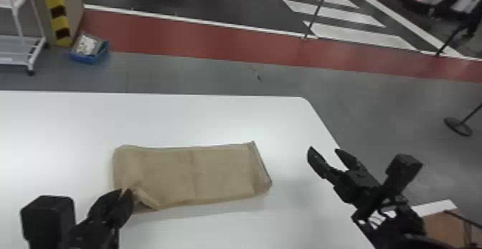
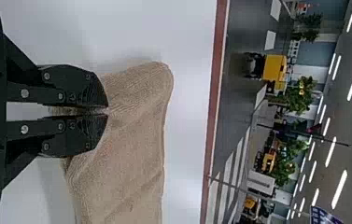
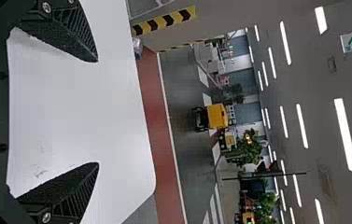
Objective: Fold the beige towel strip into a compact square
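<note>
The beige towel strip (image 1: pixel 201 174) lies lengthwise from left to right on the white table, its near left corner pinched up and creased. At that corner, my left gripper (image 1: pixel 125 194) is closed on the cloth. The left wrist view has the towel (image 2: pixel 131 140) running between the nearly touching fingertips of my left gripper (image 2: pixel 107 111). My right gripper (image 1: pixel 324 151) stands open over the table's right edge, apart from the towel's right end. In the right wrist view, nothing is between the widely spread fingers of my right gripper (image 3: pixel 98 112).
The white table (image 1: pixel 161 119) has its rounded far right corner beyond the towel. On the floor behind are a blue bin (image 1: pixel 89 52) and a white rack (image 1: pixel 21 51) at the left. A stand base (image 1: pixel 458 126) is at the right.
</note>
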